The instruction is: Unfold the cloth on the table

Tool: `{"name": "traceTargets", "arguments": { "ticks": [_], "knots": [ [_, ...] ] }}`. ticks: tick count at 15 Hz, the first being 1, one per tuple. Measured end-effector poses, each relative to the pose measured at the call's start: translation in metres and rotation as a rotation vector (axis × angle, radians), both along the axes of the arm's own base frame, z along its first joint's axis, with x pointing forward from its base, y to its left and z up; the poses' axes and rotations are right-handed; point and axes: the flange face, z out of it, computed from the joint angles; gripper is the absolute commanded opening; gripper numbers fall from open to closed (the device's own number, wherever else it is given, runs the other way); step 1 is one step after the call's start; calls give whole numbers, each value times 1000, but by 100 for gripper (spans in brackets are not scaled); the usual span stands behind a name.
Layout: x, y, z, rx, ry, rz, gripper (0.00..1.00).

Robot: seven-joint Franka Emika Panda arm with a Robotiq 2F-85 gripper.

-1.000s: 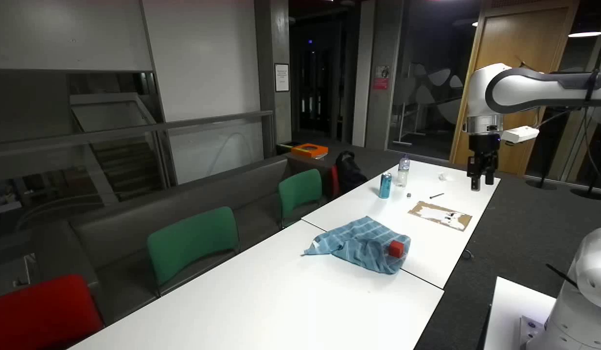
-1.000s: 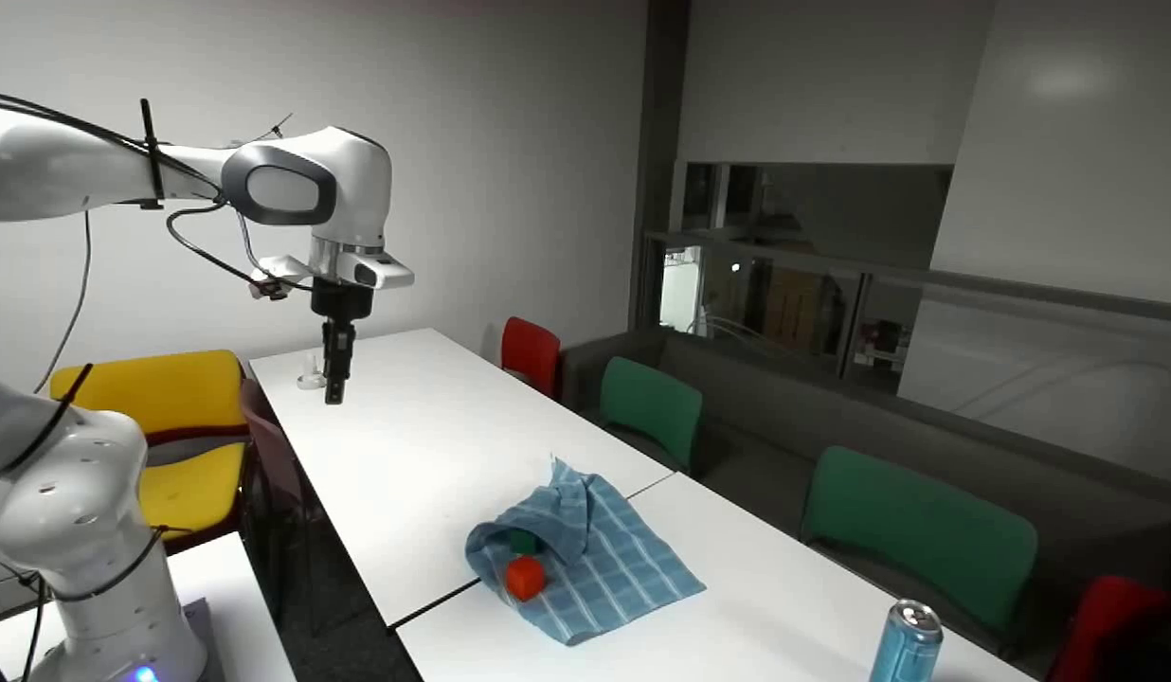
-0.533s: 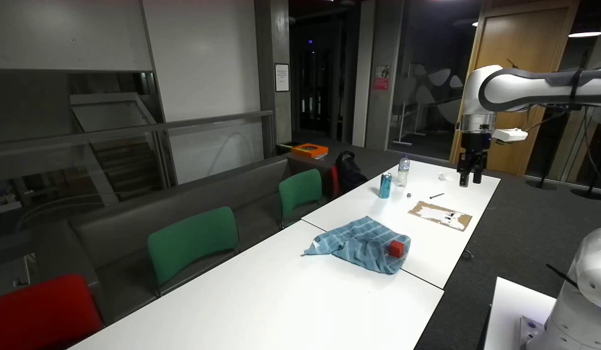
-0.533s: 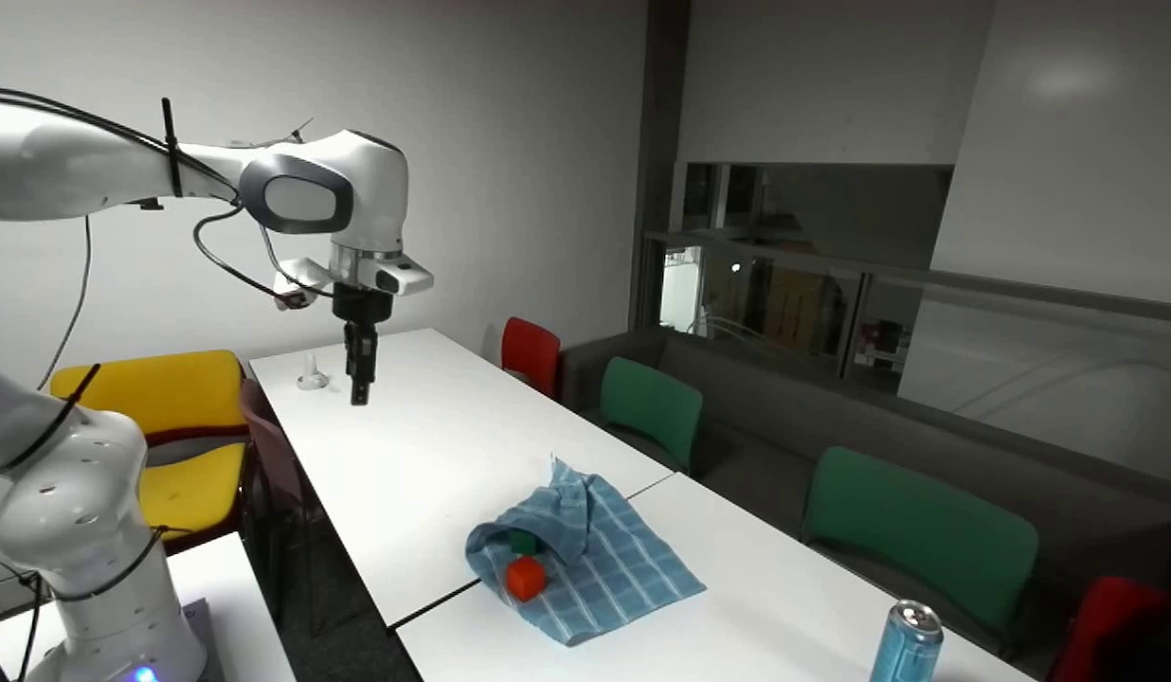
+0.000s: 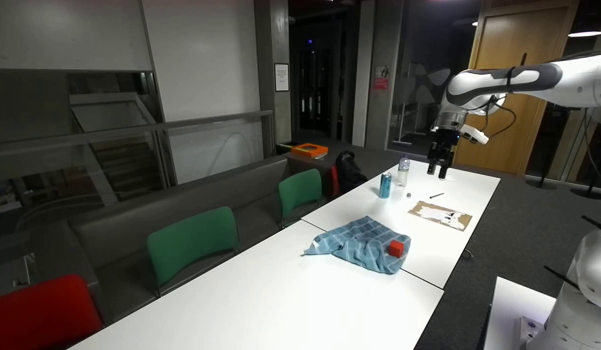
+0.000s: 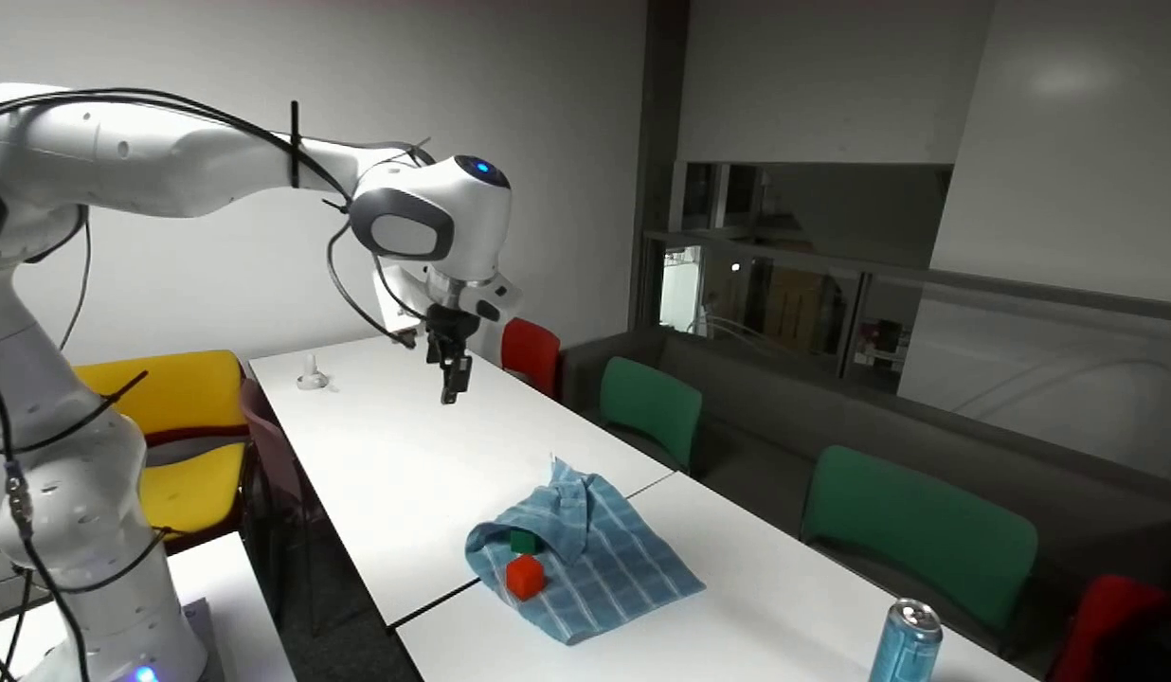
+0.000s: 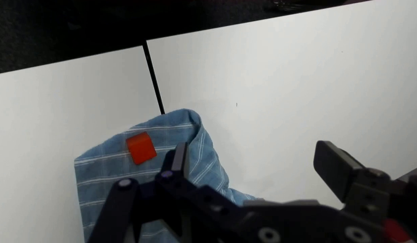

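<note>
Above the table (image 6: 405, 455) the hand (image 5: 436, 170) hangs spread wide; the rumpled cloth (image 6: 604, 564) half-covers what seems a green block (image 6: 523, 541)

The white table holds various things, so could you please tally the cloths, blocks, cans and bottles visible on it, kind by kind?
Cloth: 1
Red block and green block: 2
Blue can: 1
Bottle: 1
Total in view: 5
</note>
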Motion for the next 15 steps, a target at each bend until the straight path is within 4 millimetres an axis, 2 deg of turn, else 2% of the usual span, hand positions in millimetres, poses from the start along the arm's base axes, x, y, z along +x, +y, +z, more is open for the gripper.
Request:
{"name": "traceTargets", "arguments": {
  "ticks": [3, 5, 12, 15],
  "knots": [
    [41, -13, -17, -9, -24, -25, 100],
    [54, -20, -24, -19, -14, -35, 100],
    [58, -25, -21, -28, -19, -42, 100],
    [67, -10, -34, 16, -29, -40, 100]
  ]
}}
